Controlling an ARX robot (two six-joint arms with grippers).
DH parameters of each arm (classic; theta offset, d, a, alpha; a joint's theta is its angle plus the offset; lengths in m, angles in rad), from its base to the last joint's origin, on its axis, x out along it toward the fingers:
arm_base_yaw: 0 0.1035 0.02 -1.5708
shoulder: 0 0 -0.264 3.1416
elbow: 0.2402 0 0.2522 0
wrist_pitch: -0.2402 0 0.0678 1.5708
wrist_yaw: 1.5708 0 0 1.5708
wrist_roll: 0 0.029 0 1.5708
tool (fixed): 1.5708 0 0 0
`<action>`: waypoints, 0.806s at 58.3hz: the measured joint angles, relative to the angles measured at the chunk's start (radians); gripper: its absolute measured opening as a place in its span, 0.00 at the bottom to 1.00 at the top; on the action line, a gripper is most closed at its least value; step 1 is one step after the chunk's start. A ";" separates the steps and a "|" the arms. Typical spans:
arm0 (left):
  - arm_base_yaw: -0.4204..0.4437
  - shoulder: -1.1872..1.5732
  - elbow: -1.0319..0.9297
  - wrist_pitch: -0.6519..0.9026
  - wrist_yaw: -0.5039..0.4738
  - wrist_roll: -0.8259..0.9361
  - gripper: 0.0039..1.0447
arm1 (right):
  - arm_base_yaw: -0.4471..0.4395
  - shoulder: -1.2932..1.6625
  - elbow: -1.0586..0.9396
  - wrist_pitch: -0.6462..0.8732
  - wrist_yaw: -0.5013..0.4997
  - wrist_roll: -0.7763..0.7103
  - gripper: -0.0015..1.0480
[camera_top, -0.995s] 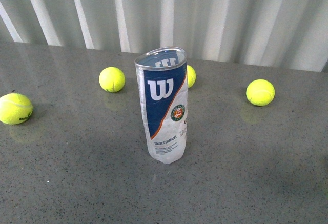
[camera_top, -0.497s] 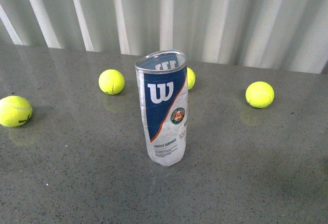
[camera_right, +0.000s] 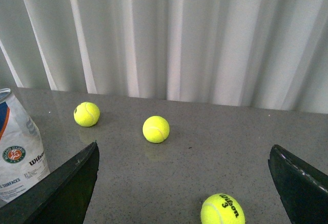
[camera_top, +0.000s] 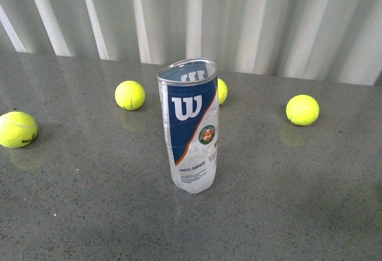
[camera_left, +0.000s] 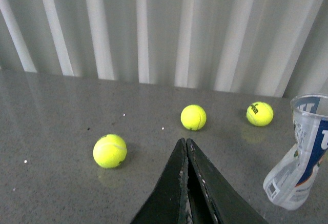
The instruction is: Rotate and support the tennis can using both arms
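The tennis can (camera_top: 188,123) stands upright and dented on the grey table, with its open metal rim up and its blue-and-white "W" label facing the front camera. Neither arm shows in the front view. In the left wrist view my left gripper (camera_left: 184,143) is shut with nothing in it. The can (camera_left: 301,155) stands off to its side, apart from it. My right gripper (camera_right: 184,147) is open wide, and its black fingers (camera_right: 69,185) frame a tennis ball on the table. The can (camera_right: 18,149) sits just outside one finger, not touching it.
Several yellow tennis balls lie loose on the table (camera_top: 89,201): one (camera_top: 130,95) behind-left of the can, one (camera_top: 18,129) far left, one (camera_top: 302,109) to the right and one (camera_top: 221,90) partly behind the can. Another ball (camera_right: 222,209) lies between the right fingers. White curtains hang behind.
The front view has shifted by a few pixels. The can and the balls keep their places on the table.
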 joint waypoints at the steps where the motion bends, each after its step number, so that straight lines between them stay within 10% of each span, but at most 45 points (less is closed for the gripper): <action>1: 0.000 -0.005 0.000 0.000 0.000 0.000 0.03 | 0.000 0.000 0.000 0.000 0.000 0.000 0.93; 40: 0.000 -0.252 0.000 -0.241 0.000 0.001 0.03 | 0.000 0.000 0.000 0.000 0.000 0.000 0.93; 47: 0.000 -0.252 0.000 -0.241 0.000 0.001 0.24 | 0.000 0.000 0.000 0.000 0.000 0.000 0.93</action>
